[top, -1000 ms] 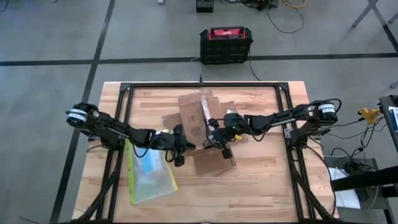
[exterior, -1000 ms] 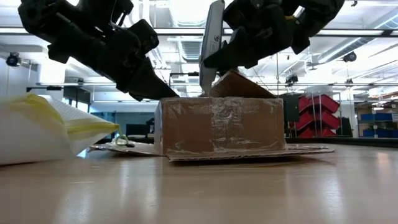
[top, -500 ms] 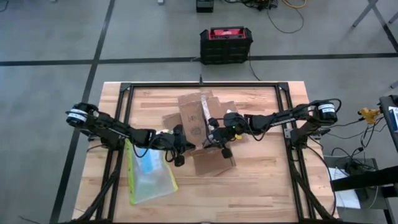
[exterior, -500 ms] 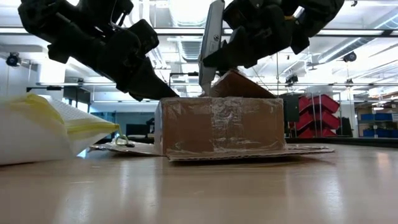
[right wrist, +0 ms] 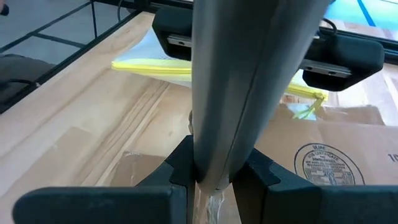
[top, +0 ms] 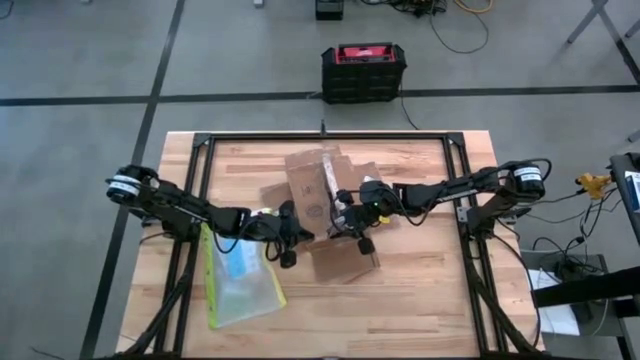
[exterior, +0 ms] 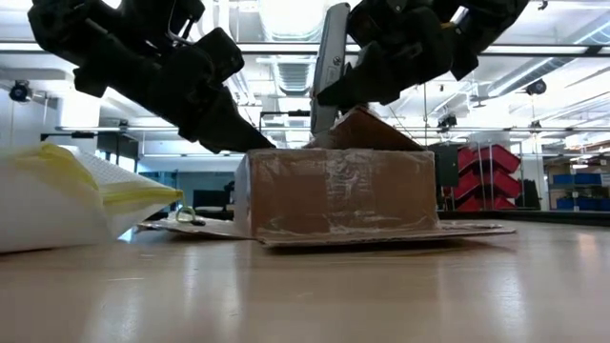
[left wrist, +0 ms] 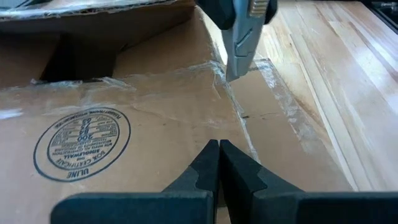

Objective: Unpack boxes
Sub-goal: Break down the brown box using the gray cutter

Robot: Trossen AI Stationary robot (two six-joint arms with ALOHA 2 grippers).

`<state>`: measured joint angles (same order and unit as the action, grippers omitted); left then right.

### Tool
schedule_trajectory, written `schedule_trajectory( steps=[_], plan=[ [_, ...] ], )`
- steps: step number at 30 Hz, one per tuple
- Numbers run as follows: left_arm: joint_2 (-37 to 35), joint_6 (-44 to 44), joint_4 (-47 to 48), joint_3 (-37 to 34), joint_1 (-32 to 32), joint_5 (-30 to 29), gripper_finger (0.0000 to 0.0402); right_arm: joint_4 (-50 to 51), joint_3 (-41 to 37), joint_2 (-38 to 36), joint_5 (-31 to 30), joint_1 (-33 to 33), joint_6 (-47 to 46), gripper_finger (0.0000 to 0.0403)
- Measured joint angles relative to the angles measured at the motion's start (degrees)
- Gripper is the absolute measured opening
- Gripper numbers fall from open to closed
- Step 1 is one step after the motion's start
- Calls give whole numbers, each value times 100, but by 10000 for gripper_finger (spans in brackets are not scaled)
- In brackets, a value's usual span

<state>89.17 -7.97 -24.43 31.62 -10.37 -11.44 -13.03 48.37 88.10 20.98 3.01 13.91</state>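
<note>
Right hand (right wrist: 211, 174) clamps a grey cutter (right wrist: 239, 81) over the taped carton (exterior: 334, 195); left hand (left wrist: 219, 163), fingers together, presses the carton.

The carton (left wrist: 143, 124) bears a round blue "ULINE" box certificate stamp (left wrist: 82, 144); its smaller print is unreadable.

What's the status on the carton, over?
Left gripper shut, pressing carton. Right gripper shut on box cutter, tip at taped seam. Pouch clear of work.

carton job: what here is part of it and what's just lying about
In the job: brown carton; grey cutter clamped in the right gripper; left gripper, shut, over the carton.
Lying about: clear pouch; black-and-red case.
</note>
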Motion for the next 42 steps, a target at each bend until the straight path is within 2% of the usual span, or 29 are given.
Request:
schedule_trajectory(
  steps=[17, 29, 33, 36, 42],
  plan=[
    [4, 160, 86, 7, -107, -8, 0, 607, -128, -353, 10, 103, 44, 54],
    [-27, 146, 7, -9, -109, -2, 0, 1285, -165, -1015, -223, 105, -23, 54],
    [-404, 283, 278, 37, -116, 54, 0, 1306, -165, -1115, -334, 103, -78, 54],
    [-888, 466, 681, 40, -134, 68, 0, 1454, -167, -1321, -642, 103, -84, 54],
    [-1659, 663, 971, 79, -123, -249, 0, 1928, -192, -1945, -1227, 109, -81, 54]
  ],
)
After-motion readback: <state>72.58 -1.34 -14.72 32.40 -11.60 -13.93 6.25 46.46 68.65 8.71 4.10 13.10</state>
